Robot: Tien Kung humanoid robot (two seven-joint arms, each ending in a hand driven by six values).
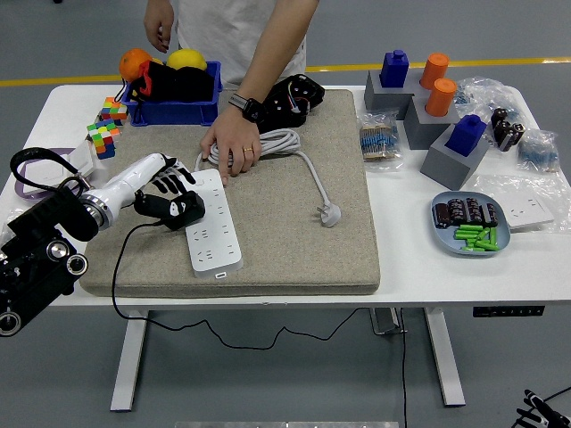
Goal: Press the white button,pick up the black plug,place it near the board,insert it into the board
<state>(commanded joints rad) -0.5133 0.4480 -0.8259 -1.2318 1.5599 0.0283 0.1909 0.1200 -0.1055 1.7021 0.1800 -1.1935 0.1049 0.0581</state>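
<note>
At left of frame my left hand (159,185) has its fingers (169,185) curled at the black plug (183,208), which sits at the left edge of the white board (212,226) on the mat (294,232). Upper centre, a person's hand (234,144) presses the coiled cable (281,140).
</note>
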